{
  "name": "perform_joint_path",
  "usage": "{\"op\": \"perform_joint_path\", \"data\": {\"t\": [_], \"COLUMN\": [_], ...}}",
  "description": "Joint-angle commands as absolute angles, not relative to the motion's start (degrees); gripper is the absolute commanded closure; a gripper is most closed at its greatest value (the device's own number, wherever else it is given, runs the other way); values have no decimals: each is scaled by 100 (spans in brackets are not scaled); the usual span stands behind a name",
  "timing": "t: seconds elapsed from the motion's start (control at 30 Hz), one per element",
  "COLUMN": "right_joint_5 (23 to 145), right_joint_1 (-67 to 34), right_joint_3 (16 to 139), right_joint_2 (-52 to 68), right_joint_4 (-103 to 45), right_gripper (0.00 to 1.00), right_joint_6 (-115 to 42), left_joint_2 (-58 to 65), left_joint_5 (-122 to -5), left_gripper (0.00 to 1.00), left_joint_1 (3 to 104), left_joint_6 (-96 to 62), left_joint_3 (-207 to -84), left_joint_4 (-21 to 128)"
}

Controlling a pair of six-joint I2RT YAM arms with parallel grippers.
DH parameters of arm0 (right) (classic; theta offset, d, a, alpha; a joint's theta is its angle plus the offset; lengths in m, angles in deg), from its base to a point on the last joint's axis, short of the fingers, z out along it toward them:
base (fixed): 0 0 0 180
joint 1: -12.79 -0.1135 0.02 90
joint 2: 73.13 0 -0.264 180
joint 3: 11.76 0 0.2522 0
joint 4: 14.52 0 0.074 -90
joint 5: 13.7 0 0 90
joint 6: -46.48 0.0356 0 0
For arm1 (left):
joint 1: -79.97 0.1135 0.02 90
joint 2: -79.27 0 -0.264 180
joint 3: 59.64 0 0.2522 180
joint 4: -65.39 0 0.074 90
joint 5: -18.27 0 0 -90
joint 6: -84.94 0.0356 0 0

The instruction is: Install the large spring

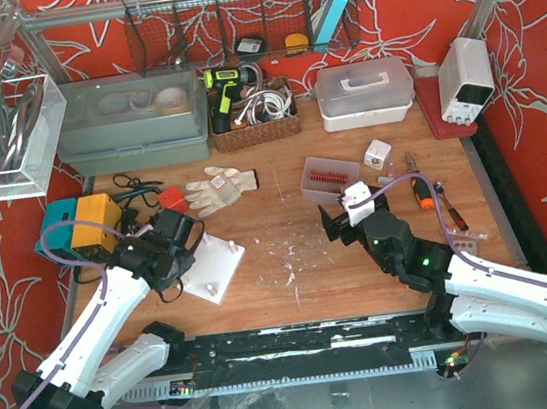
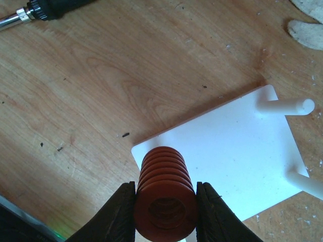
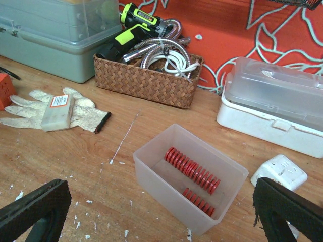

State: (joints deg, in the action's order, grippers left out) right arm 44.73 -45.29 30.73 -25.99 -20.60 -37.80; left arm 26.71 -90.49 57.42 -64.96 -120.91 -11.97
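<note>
1. Nearest the arms, the left gripper [image 2: 165,214] is clamped on the large spring [image 2: 164,186], one dark finger [image 2: 118,217] pressed to each side of the orange coils; the spring's open end faces the wrist camera.
2. The spring sits over the near corner of the white plate [image 2: 237,151] on the wooden table [image 2: 101,75]; whether it touches the plate, I cannot tell.
3. Two white pegs [image 2: 285,106] stand on the plate's far side, well apart from the spring.
4. Across on the right, the right gripper [image 3: 161,212] hangs spread wide and holds nothing; its black pads [image 3: 35,206] frame a clear tub [image 3: 151,156].
5. In that tub lie two red springs [image 3: 192,170], side by side; a small white block [image 3: 279,171] rests just beside the tub.
6. Further back lies a worn glove [image 3: 75,113]; behind it are a wicker basket [image 3: 146,80] of tools, a grey box [image 3: 50,40] and a white lidded box [image 3: 272,108].
</note>
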Motion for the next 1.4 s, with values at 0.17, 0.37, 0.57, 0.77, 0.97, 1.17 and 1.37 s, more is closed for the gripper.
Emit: {"op": "perform_joint_path", "data": {"t": [0.17,0.37,0.57,0.77,0.97,1.17,1.37], "right_joint_5": [4351,4352,4361,4361,4370,4368,4378], "right_joint_1": [-4478,-4471,-4469,-4468,-4460,-4460,-4458], "right_joint_3": [2986,2986,2986,2986,2977,2977,2977], "right_joint_2": [-2591,-2563,-2539,-2556,-2557,-2549,-2550], "right_joint_4": [-2019,-2011,-2009,-2002,-1994,-1987,-1993], "right_gripper": [1,1,1,1,1,1,1], "right_joint_6": [-3774,-3774,-3785,-3791,-3790,-3805,-3805], "left_joint_2": [2687,2649,2523,2554,2592,2709,2732], "left_joint_5": [-9049,-8974,-8781,-8850,-9032,-9190,-8853], "left_gripper": [100,100,100,100,100,100,100], "left_joint_1": [5800,5821,5861,5870,5870,5870,5877], "left_joint_6": [-6607,-6605,-6665,-6641,-6611,-6580,-6474], "left_joint_3": [-11930,-11706,-11542,-11795,-12243,-12149,-11746], "left_joint_4": [-1167,-966,-787,-1009,-1411,-1554,-977]}}
